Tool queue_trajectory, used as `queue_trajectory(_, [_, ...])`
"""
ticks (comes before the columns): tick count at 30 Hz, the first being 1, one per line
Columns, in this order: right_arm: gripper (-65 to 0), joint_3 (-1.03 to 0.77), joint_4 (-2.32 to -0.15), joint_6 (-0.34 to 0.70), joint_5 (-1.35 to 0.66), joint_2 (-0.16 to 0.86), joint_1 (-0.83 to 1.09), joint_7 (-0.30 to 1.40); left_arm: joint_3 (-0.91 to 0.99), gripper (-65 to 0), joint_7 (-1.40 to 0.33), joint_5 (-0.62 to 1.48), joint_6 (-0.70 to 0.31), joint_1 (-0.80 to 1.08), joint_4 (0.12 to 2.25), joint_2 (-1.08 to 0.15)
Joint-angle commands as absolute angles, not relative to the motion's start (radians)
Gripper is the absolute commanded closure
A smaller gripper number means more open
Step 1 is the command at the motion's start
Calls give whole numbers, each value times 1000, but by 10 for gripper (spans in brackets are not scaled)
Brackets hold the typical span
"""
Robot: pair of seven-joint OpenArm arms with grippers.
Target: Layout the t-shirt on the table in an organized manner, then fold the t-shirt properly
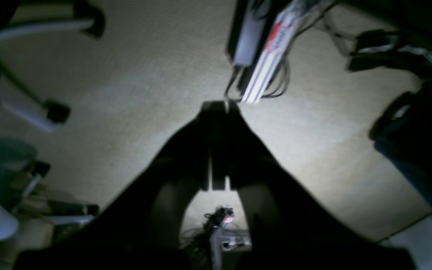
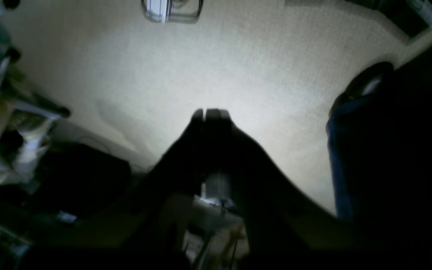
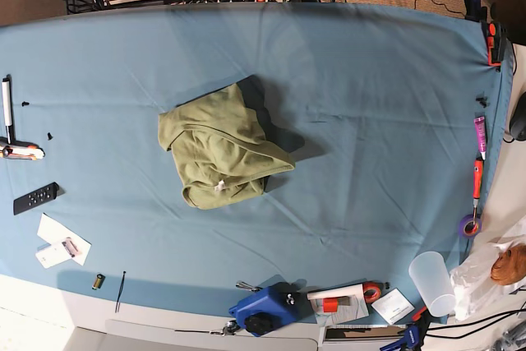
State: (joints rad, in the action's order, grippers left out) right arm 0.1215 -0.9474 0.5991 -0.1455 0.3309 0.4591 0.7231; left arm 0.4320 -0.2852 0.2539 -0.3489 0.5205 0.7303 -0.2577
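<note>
Before the left wrist camera, the dark left pincer [image 1: 219, 107] hangs over pale carpet, tips pressed together on nothing, with cables and a white strip just beyond. The right wrist view shows the dark right pincer [image 2: 211, 112] likewise pressed together above carpet. Seen from the base, the crumpled olive-green cotton t-shirt [image 3: 220, 150] lies mid-worktop [image 3: 370, 80] on wrinkled blue cloth; a translucent plastic cup [image 3: 432, 281] stands at the edge, contents indiscernible.
</note>
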Motion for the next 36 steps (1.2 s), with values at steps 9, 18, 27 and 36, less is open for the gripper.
queue_trajectory(9, [0,361,-650,382,-59,341,337,239,433,0,-72,94,-355,366,374,-248])
queue_trajectory(18, [0,458,-401,209,-25,277,246,92,433,0,-24,79,-285,344,385,-192])
queue_trajectory(27, [0,458,-401,208,-26,275,221,102,433,0,-25,82,-288,350,441,-191])
queue_trajectory(36, [0,458,-401,209,-27,274,213,101,433,0,-19,82,-288,348,444,-183])
